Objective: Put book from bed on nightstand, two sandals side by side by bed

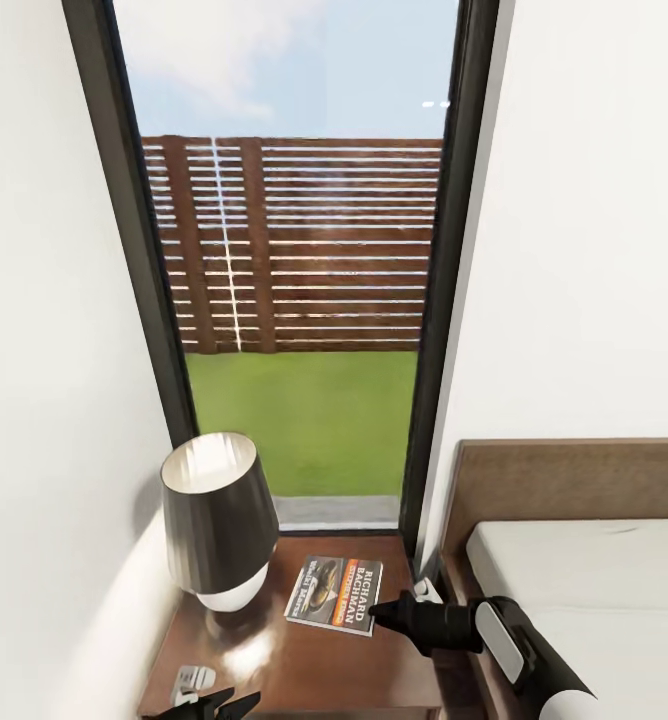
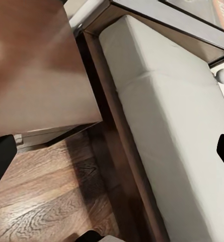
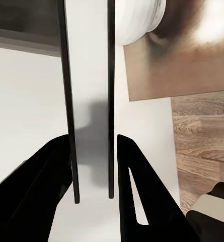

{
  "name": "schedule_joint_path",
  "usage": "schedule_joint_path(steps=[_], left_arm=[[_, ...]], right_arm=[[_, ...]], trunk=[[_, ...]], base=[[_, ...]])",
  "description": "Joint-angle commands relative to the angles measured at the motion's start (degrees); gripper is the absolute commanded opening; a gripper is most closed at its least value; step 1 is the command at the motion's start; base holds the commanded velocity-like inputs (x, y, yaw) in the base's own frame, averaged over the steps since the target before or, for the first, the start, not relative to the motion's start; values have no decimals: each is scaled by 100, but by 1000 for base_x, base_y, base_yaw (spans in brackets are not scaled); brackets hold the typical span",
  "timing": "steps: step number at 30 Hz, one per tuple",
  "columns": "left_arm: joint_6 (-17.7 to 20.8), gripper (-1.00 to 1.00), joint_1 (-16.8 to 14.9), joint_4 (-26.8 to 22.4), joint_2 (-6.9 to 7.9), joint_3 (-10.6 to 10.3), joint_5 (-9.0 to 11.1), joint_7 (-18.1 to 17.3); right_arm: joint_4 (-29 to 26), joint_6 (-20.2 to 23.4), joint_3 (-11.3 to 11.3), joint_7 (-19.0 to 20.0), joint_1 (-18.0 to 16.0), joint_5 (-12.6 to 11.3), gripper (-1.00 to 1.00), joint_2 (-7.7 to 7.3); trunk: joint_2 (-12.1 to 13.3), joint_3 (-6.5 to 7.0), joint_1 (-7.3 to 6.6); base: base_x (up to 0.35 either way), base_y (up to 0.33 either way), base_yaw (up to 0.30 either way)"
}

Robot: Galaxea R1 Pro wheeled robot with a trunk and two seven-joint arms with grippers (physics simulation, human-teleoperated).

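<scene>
Grippers frame the bottom of the head view: the left gripper pokes up at the nightstand's near edge, its dark fingers spread apart over a small white object on the wood. The right gripper reaches in from the bed side, fingertips at the near right corner of the book. In the right wrist view its black fingers stand on either side of the thin book, seen edge-on; they hold it.

The book is held in the air above the nightstand by the right gripper, right of centre, its "RICHARD BACHMAN" cover up, its far edge short of the back edge of the top. A dark-shaded lamp with a white base takes the left half, just beside the book, leaving bare wood toward the front.

To the right, the bed with white mattress and brown headboard runs close alongside the nightstand, only a narrow gap between them. The left wrist view shows that gap, the frame rail and plank floor below the cabinet.

Beyond, a tall dark-framed window stands directly behind the nightstand, white walls on both sides, grass and a slatted fence outside.
</scene>
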Motion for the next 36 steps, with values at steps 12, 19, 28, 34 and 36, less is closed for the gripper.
schedule_joint_path(steps=[12,19,28,34,36], left_arm=[[85,100,-6,-7,-4,36,-48,-188],[195,100,-66,-87,15,26,-13,-875],[1430,100,-471,-344,18,27,505,-1319],[1517,100,-542,-499,2,27,543,-1434],[1522,100,-580,-516,-4,27,551,-1439]], right_arm=[[1,25,-16,20,-6,16,-100,2],[1,21,-15,20,-5,19,-100,2],[1,21,-15,20,-7,19,-100,2],[1,21,-15,20,-6,19,-100,2],[1,21,-15,20,-7,19,-100,2]], trunk=[[-487,-223,265],[-487,-223,265],[-487,-223,265],[-487,-223,265],[-487,-223,265]], base=[[0,0,0],[0,0,0],[0,0,0],[0,0,0],[0,0,0]])
